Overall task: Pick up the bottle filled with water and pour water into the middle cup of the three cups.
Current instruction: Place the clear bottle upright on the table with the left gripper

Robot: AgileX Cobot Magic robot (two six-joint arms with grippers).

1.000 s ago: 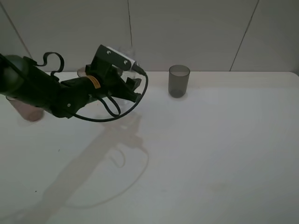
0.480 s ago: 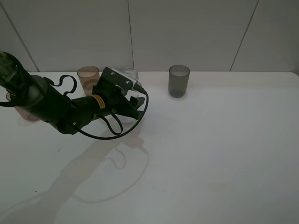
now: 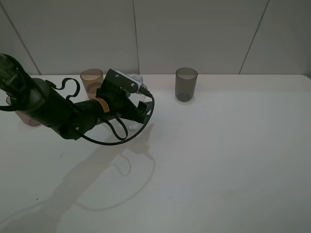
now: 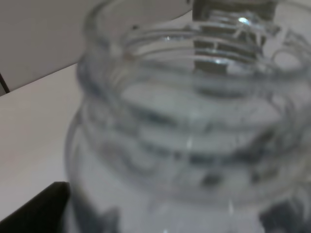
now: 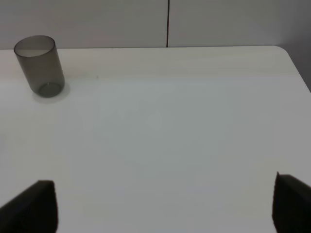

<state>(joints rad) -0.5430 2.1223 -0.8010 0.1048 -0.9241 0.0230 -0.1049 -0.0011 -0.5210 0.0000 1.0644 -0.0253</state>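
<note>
Since a sec ago: left arm is down from its raised spot to the table, and the amber cup it was blocking shows again.
Left gripper (image 3: 141, 108): jaws spread wide on either side of the bottle, not pinching it as far as I can see; it sits low at the back-left of the table.
Bottle (image 3: 136, 80): clear, upright, right between my left fingers, near the back edge just beside the amber cup. Up close its threaded neck (image 4: 194, 97) fills the whole left wrist view, blurry.
Middle cup (image 3: 92, 81): amber, upright, at the back edge, partly behind my arm.
Pink cup (image 3: 29, 116): by the left edge, mostly hidden by my arm.
Grey cup (image 3: 186, 84): upright at the back edge, well apart from the bottle; also seen here (image 5: 39, 65).
Right gripper: only the two dark fingertips (image 5: 31, 206) show, wide apart over bare table (image 3: 218, 160), holding nothing.
</note>
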